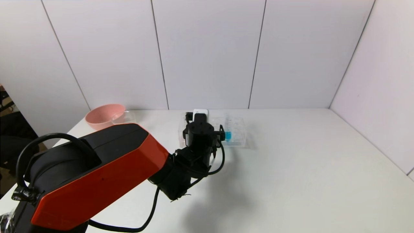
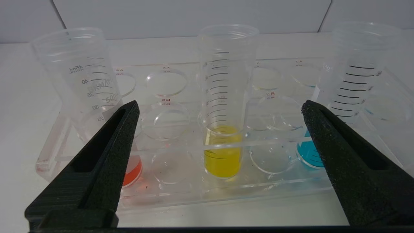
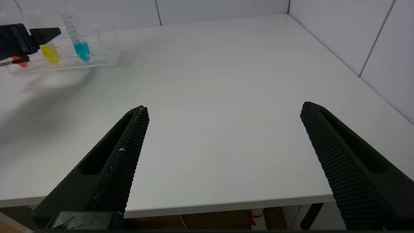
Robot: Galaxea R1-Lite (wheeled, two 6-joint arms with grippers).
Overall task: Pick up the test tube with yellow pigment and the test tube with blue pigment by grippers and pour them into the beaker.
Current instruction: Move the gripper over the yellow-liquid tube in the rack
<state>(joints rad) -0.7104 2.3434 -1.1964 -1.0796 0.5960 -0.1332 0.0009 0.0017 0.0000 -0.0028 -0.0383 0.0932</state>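
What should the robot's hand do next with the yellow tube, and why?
Probably ease the left gripper forward a little so that its jaws come to either side of the test tube with yellow pigment, then close. The jaws stand wide open, the tube stands upright in the rack centred between them, and nothing is held yet. The right gripper waits open over the table's near edge.

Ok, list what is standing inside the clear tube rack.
The clear tube rack holds three graduated tubes: red-orange tube, test tube with yellow pigment, test tube with blue pigment. The left gripper, jaws open, covers part of the red-orange and blue tubes.
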